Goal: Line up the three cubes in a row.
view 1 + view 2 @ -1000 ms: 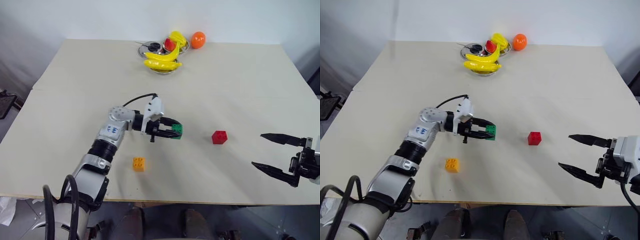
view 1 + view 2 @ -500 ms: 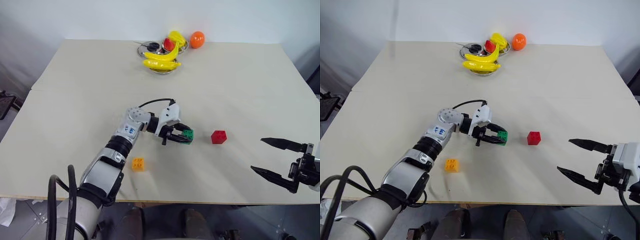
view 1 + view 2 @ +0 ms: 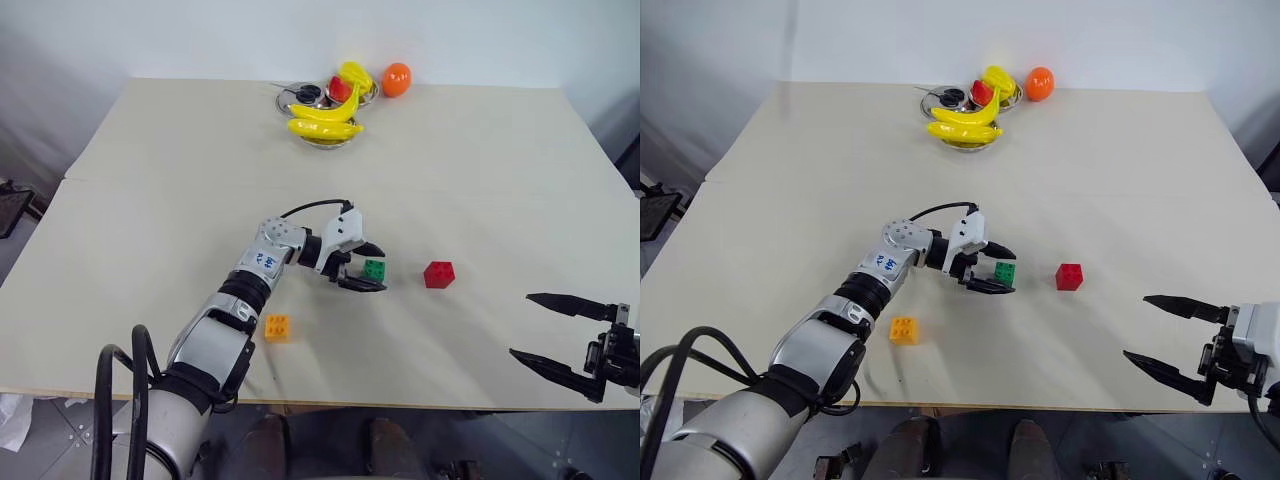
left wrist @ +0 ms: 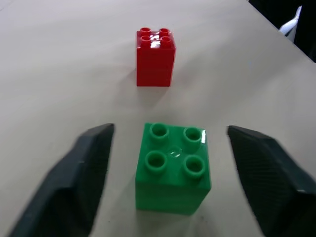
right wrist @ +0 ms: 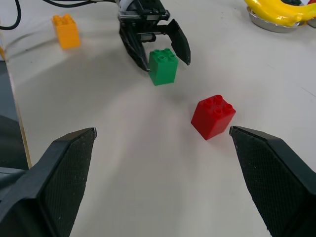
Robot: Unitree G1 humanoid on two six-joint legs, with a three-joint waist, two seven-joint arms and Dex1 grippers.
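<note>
The left tool (image 3: 367,272) is standing wide open around the green cube (image 3: 374,269), gripping nothing, with that cube sitting on the desk (image 3: 480,170) just beside the red cube (image 3: 438,274). The right tool (image 3: 560,335) is hanging open, empty, well apart from the red cube. Next, I judge, comes drawing the left tool back, leaving the green cube on the desk.

green studded plastic brick (image 4: 173,170): solid glossy green, between my left pincer's fingers.
red studded plastic brick (image 4: 155,58): plain red all over, just beyond my left pincer's tips.
orange-yellow studded plastic brick (image 3: 277,327): orange-yellow, back beside my left forearm.
my left pincer (image 3: 366,267): black fingers, with a white housing behind them.
my right pincer (image 3: 553,331): black fingers, finely cross-hatched on the pads.
flat tabletop (image 3: 480,180): pale cream, unpatterned.
curved plastic bananas (image 3: 325,120): bright yellow, far beyond my left pincer.
round ball (image 3: 396,79): orange, beside those bananas.
</note>
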